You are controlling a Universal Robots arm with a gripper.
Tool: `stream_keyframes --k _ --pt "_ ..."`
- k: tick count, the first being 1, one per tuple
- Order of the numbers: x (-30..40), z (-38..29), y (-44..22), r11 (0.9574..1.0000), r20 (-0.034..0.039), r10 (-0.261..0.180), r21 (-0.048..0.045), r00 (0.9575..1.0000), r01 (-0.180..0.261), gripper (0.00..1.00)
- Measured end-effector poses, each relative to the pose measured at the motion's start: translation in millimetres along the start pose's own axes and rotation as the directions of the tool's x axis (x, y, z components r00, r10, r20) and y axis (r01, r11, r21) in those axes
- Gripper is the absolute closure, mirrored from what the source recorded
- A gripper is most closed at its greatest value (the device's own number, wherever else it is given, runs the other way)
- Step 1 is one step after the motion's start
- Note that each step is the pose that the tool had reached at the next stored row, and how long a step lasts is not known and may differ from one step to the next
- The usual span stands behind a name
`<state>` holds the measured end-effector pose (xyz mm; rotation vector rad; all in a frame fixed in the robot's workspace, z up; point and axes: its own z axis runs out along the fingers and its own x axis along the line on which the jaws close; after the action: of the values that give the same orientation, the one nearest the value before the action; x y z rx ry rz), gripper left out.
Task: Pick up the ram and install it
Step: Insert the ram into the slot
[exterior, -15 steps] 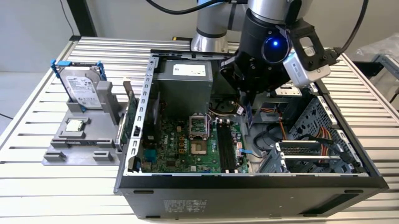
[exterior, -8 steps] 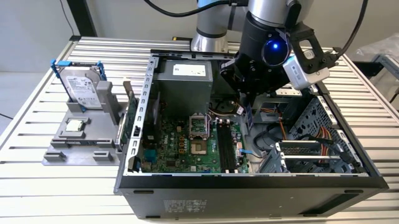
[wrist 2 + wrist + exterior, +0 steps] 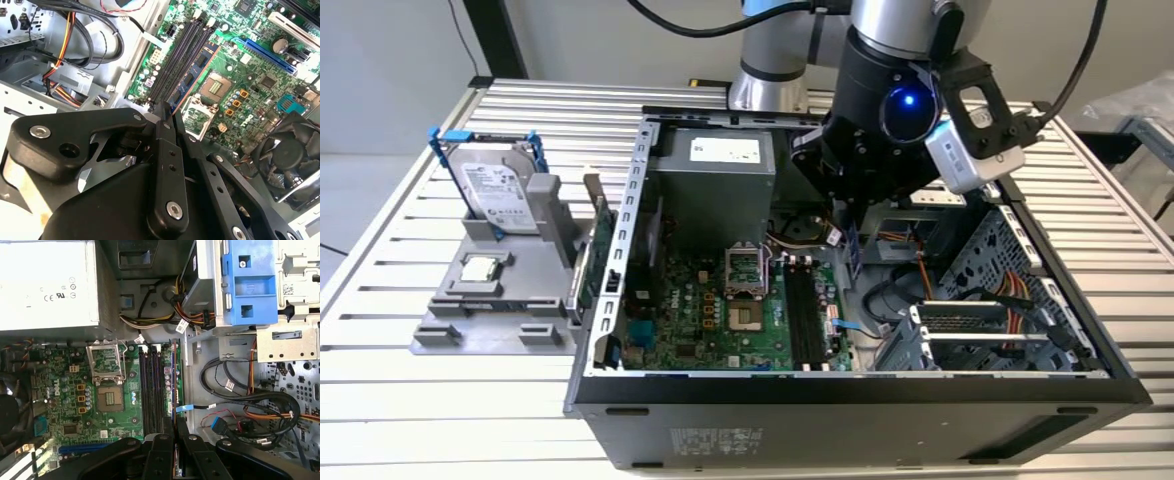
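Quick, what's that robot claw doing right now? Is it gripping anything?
Gripper: closed, holding the ram over the memory slots.

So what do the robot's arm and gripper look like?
The arm is a silver-grey tube with a light blue joint cap, ending in a black wrist with a glowing blue light. A whitish camera box sits in a black bracket, and black cables loop overhead. The gripper is black, jointed linkages with silver screws.
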<state>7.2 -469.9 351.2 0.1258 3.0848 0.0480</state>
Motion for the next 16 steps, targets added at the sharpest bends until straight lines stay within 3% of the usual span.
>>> stream_keyframes --k 16 --pt "0.3 4.2 0.7 1.0 0.0 0.0 0.0002 1.0 0.0 1.0"
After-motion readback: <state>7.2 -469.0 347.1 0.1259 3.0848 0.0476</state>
